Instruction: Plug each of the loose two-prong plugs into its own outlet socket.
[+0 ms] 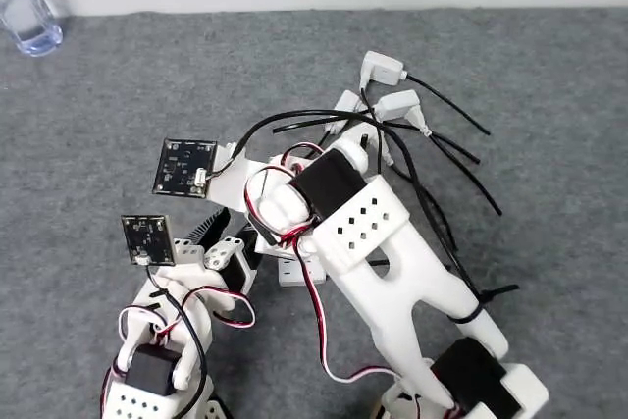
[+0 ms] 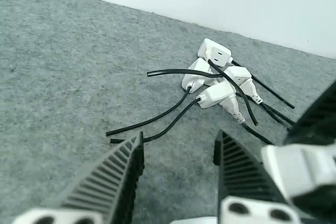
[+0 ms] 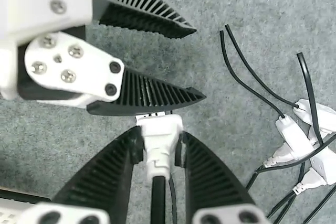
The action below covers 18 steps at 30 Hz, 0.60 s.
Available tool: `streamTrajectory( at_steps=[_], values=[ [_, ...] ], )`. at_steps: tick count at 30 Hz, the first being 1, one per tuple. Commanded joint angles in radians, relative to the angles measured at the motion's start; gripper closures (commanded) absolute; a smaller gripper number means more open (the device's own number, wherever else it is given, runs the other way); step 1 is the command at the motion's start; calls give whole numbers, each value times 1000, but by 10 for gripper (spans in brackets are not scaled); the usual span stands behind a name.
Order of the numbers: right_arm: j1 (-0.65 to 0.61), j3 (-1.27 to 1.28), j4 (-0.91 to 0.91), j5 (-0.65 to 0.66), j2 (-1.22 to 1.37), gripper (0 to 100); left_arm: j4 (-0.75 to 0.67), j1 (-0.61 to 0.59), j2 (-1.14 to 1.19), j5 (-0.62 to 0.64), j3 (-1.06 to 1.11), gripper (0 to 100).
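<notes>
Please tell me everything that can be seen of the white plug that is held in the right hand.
The white plug is a small blocky body, plastic by its look, with a black cord leaving its rear end. It is clamped between the two black ribbed fingers of the right hand, over the grey mat. Its front end points at the nearer finger of the open left hand and reaches it; whether they touch cannot be told. Its prongs are hidden.

Plug (image 3: 159, 153) in right tool (image 3: 159, 135), just before left tool (image 3: 198, 64); plug pile (image 2: 218, 80) farther back on carpet (image 1: 549, 66).
</notes>
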Motion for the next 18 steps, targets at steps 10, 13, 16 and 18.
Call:
streamTrajectory(
  at_steps=[10, 13, 16, 18],
  values=[
    [-22, -64, -38, -5, -39, 991, 18, 3, -9, 5, -2, 790],
    [-4, -64, -25, -2, -39, 991, 14, -112, -12, 3, -2, 790],
    [10, -63, -1, 15, -30, 991, -34, -318, -12, 3, -2, 789],
    [15, -55, -7, 20, -24, 991, -44, -451, -12, 3, -2, 789]
  ],
)
